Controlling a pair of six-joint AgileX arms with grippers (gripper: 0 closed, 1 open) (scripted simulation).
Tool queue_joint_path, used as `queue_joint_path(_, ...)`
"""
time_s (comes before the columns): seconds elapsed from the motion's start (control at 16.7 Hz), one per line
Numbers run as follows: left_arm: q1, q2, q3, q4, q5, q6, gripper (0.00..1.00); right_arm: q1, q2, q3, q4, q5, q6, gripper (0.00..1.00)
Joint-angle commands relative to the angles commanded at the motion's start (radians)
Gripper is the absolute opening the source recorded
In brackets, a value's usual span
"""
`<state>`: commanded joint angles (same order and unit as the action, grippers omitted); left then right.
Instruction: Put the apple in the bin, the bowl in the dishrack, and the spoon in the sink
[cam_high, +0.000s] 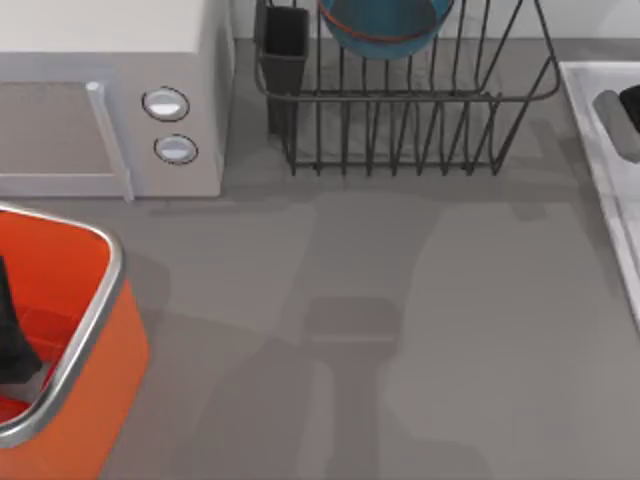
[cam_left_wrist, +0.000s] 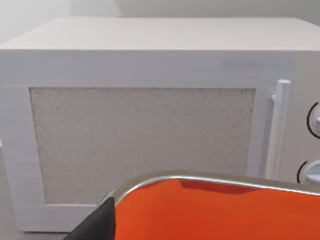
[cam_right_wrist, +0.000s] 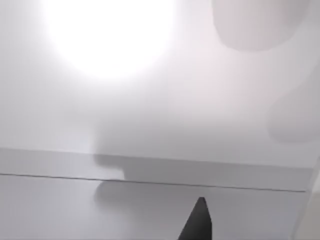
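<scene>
Bowl (cam_high: 385, 28) is sitting in the dishrack (cam_high: 420, 130). Left gripper (cam_high: 12, 335) is hanging inside the bin (cam_high: 95, 330), right gripper (cam_high: 622, 118) over the sink (cam_high: 600, 150); neither's finger spread is readable.

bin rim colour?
Silver metal rim on the orange bin; clearest in the top view.

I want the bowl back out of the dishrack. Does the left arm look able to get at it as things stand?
Probably not easily: the left gripper sits down inside the bin at the table's left, while the bowl rests in the dishrack, beyond the microwave.
</scene>
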<state>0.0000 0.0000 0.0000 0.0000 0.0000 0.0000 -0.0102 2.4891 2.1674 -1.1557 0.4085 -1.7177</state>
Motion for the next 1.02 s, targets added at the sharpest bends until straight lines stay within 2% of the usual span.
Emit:
queue_joint_path(0.48,0.0,0.0,0.0,0.0,0.0,0.0,1.0,-0.024,0.019,-0.043,0.025,-0.006,-0.003,0.0)
queue_joint_path(1.02,0.0,0.0,0.0,0.0,0.0,0.0,1.0,-0.024,0.019,-0.043,0.025,-0.006,-0.003,0.68)
